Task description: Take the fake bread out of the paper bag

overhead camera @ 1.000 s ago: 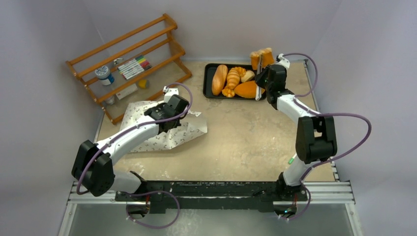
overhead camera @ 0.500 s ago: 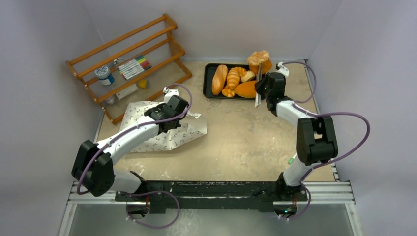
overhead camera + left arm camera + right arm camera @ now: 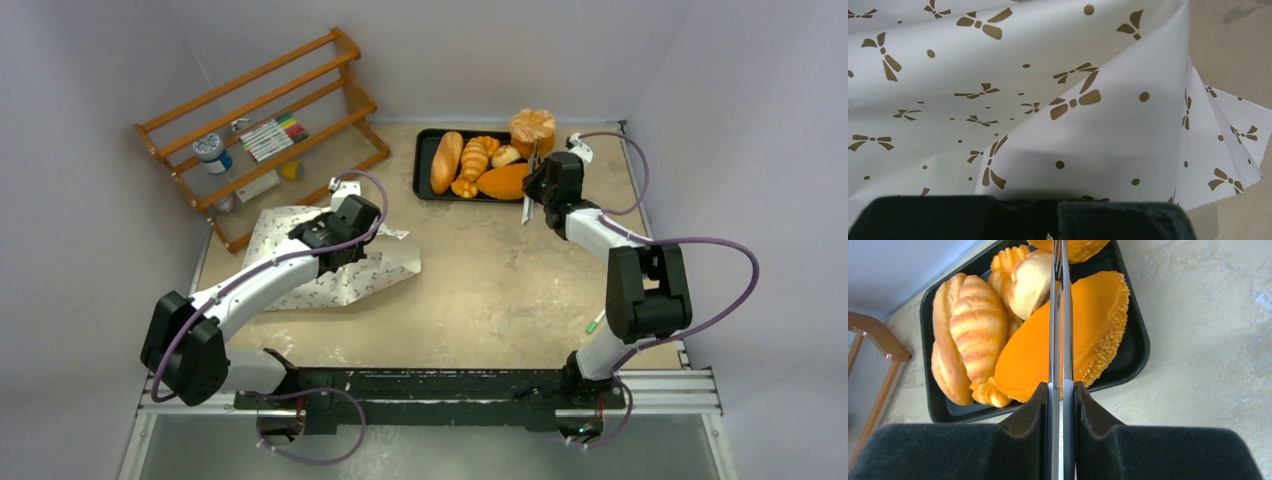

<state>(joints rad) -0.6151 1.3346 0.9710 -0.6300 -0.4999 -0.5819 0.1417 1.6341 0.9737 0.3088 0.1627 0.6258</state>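
The paper bag [image 3: 375,265] lies crumpled at the left, off-white with brown marks [image 3: 1073,100]. My left gripper [image 3: 335,232] is shut on a fold of its edge, and the bag's inside is hidden. On the black tray [image 3: 424,188] at the back lie several fake breads: a long loaf [image 3: 446,160], a ridged roll [image 3: 979,325] and a flat orange piece [image 3: 1035,350]. My right gripper [image 3: 1060,390] is shut on metal tongs [image 3: 1060,315]. Their tips reach a round bread [image 3: 531,126] at the tray's far right corner. I cannot tell whether they still pinch it.
A wooden rack [image 3: 262,95] stands at the back left with markers [image 3: 272,136] and a white jar [image 3: 211,152]. Grey walls close in the back and both sides. Beige tabletop [image 3: 500,290] lies between the bag and the tray.
The right arm has brought the tongs and the round bread down and back to the tray's far right corner, and the bread has turned top up. The left gripper keeps its hold on the bag.
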